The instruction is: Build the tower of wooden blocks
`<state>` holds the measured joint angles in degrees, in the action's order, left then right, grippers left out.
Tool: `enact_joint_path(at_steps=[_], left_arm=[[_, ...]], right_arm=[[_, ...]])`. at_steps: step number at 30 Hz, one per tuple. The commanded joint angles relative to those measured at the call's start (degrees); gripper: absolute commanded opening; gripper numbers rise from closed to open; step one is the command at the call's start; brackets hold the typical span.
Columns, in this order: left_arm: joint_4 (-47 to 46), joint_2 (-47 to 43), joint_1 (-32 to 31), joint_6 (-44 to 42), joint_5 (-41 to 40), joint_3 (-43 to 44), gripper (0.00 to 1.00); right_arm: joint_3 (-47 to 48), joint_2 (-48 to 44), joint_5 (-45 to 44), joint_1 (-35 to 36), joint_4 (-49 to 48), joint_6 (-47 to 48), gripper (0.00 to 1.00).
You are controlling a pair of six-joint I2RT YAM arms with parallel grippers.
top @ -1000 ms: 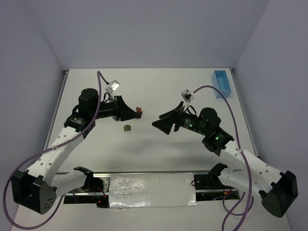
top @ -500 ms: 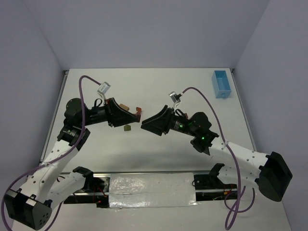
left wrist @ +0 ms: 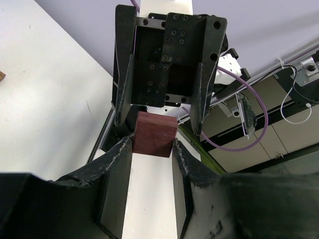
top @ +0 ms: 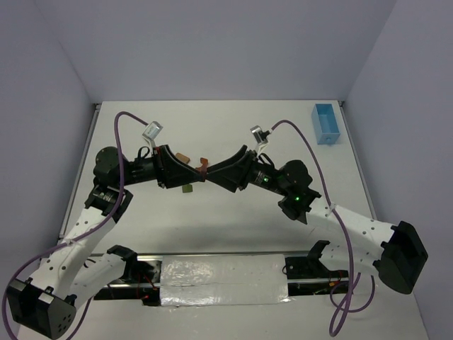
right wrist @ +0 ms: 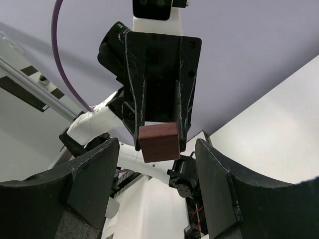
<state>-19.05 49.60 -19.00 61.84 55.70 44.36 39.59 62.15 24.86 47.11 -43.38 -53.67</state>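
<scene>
My left gripper is raised off the table and shut on a dark reddish-brown wood block, pinched at the fingertips. My right gripper is open and faces it tip to tip, its jaws wide on either side of that block without touching it. In the top view the two grippers meet at mid-table around the block. An olive green block lies on the table below the left gripper, and a tan block lies just behind it. No upright stack shows.
A light blue rectangular box stands at the far right of the white table. Purple cables arc above both wrists. The table's left edge and a rail run past the left arm.
Both arms have swung up and toward each other. My right gripper moved left until its open fingers reach the block held by my left gripper, which stayed shut on it.
</scene>
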Motion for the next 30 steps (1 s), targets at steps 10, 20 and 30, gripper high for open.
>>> enact_joint_path(at_steps=[10, 20, 30], left_arm=[[-4.1, -0.6, -0.2, 0.3, 1.7, 1.0, 0.04], [-5.3, -0.8, -0.3, 1.8, 2.0, 0.9, 0.05], [-3.0, -0.8, -0.3, 0.2, 1.1, 1.3, 0.47]], right_arm=[[2.8, 1.2, 0.9, 0.4, -2.0, 1.9, 0.54], [2.1, 1.9, 2.0, 0.4, -4.6, 1.5, 0.29], [1.8, 2.2, 2.3, 0.3, -4.4, 1.9, 0.14]])
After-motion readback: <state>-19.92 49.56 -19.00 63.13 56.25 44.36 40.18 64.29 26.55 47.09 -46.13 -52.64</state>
